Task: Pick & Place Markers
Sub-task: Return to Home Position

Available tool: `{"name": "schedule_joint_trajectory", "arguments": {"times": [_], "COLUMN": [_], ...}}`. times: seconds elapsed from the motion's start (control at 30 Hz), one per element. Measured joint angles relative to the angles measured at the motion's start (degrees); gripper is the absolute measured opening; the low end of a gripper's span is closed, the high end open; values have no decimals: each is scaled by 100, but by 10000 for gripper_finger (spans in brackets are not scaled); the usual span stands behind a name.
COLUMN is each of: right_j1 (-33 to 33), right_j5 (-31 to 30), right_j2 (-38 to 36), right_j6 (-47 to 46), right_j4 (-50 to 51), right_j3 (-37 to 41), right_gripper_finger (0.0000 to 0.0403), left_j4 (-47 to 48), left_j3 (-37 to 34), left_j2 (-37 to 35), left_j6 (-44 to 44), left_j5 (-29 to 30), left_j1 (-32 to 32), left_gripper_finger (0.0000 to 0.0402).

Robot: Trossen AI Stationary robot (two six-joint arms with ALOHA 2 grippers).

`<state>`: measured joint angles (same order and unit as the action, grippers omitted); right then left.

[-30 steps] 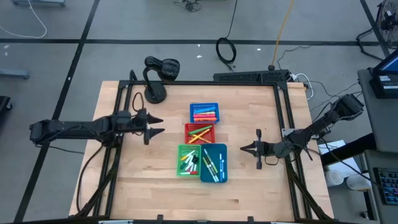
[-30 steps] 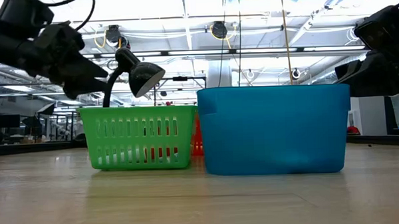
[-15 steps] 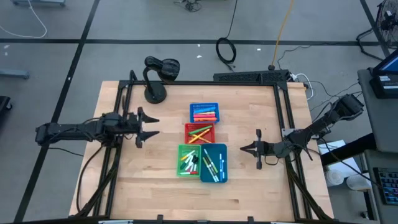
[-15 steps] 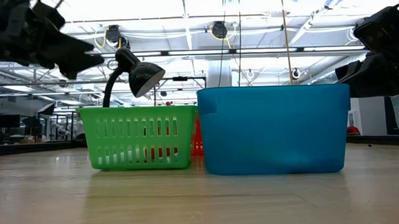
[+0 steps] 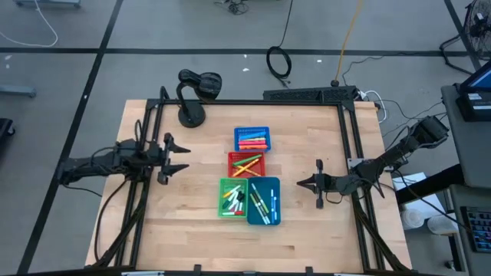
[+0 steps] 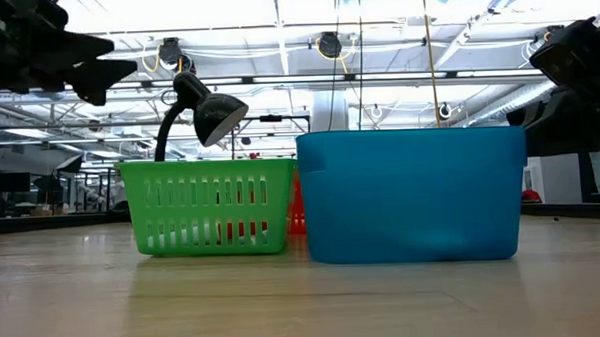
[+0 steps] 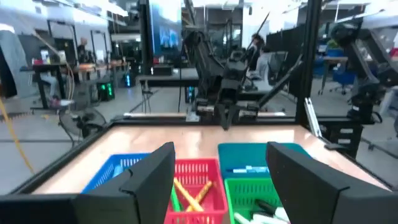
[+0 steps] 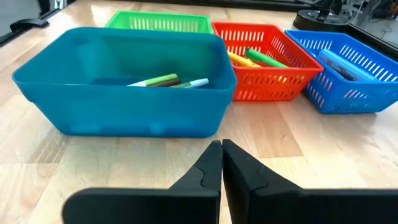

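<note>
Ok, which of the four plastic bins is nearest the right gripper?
The solid-walled teal plastic bin, facing the right gripper; the slotted baskets sit farther off.

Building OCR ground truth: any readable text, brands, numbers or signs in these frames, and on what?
No text is readable.
Thin green and white markers in the teal plastic bin: any print too small.
Blue-lit screen in the room behind: blurred.
Blue monitor right of the wooden table: too small.

Robotics lab: open hall, overhead strip lights [image 6: 274, 7], desks [image 7: 59, 70] with monitors, floor cables [image 5: 278, 61], framed wooden bench [image 5: 192, 222].
</note>
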<state>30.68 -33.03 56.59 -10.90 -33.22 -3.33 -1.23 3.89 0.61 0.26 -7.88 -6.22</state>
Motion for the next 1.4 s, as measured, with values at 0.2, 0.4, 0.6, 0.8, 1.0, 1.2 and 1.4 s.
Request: {"name": "schedule_joint_trajectory", "arguments": {"times": [0.2, 0.4, 0.6, 0.8, 1.0, 1.2, 1.4], "right_j1": [0, 0, 0, 3, -11, -34, -42], "right_j5": [5, 6, 6, 24, 781, 770, 775], "right_j2": [-1, 1, 0, -250, -845, -1485, -2341], "right_j6": [-45, -42, -42, 376, 710, 724, 1101], "right_j4": [-315, -470, -464, -689, -416, 367, 732], "right_j3": [2, 1, 2, 0, 0, 0, -2], "right_gripper_finger": [0, 0, 0, 0, 0, 0, 0], "left_j4": [-147, -72, -82, -146, -169, -175, -180], "left_j3": [-309, -305, -305, -305, -305, -305, -305], "left_j2": [2, 12, 12, 12, 12, 12, 12], "left_j6": [69, -60, -75, -75, -74, -73, -73], "left_j5": [37, 37, 37, 39, 39, 39, 39], "left_j1": [2, 2, 2, 2, 2, 2, 2], "left_gripper_finger": [268, 263, 253, 255, 267, 263, 252]}}
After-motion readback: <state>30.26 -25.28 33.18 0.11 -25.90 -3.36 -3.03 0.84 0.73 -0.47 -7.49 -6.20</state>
